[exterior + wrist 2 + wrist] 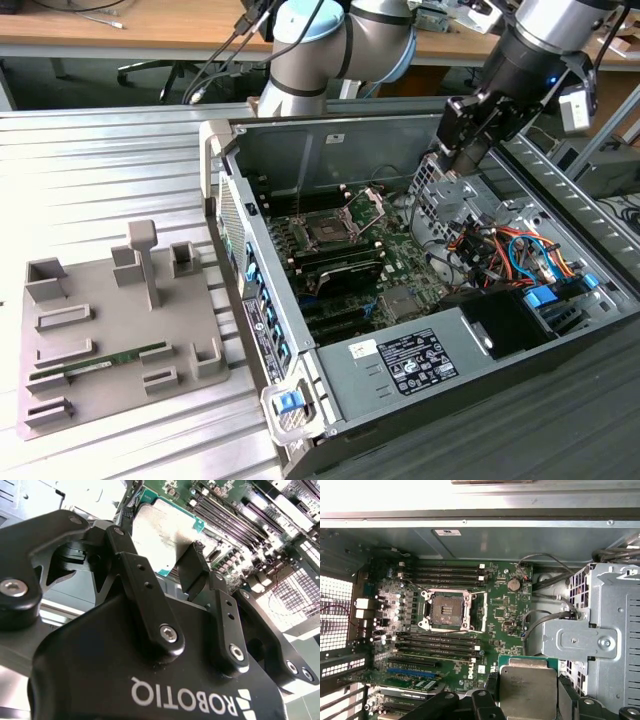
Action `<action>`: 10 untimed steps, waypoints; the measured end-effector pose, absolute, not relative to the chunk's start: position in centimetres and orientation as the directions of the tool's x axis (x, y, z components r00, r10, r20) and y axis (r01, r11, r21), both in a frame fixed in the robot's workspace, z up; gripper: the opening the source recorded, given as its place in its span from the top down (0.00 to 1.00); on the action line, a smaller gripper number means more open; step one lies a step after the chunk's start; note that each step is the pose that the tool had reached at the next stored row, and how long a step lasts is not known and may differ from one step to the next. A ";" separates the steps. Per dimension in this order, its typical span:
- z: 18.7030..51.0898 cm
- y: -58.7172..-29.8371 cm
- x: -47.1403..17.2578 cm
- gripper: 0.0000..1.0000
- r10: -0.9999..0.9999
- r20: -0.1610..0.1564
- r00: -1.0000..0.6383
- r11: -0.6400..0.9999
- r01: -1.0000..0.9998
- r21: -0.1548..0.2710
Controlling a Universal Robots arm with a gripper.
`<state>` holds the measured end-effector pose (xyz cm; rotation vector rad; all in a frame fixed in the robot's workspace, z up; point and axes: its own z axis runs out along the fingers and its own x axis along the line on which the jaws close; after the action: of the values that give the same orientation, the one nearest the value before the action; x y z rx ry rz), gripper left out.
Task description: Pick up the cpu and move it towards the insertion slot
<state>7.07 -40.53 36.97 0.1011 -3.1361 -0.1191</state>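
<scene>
The cpu (527,686), a flat square chip with a silvery lid and a green rim, sits between my black fingers (491,686), and my gripper (527,692) is shut on its edges. In the second wrist view the cpu (160,532) is clamped the same way in the gripper (156,550). It hangs above the motherboard, off to one side of the insertion slot (445,611), whose metal bracket is swung open. In the exterior view my gripper (441,165) hovers inside the open computer case, to the exterior view's right of the insertion slot (327,230).
A silver drive cage (592,640) with cables stands close beside the gripper. Long black memory slots (442,571) flank the socket. Orange and blue cables (510,250) fill the case's right part. Outside the case, a grey fixture plate (110,330) holds a green memory stick (110,360).
</scene>
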 end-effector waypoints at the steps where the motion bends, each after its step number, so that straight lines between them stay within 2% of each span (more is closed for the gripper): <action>1: 37.0 -40.5 7.1 0.45 -0.064 -0.001 -0.998 0.995 -0.064 0.076; 10: 36.9 -40.5 7.5 0.45 -0.064 -0.001 -0.998 0.995 -0.064 0.076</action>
<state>7.50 -40.48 36.91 0.1011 -3.1361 -0.1191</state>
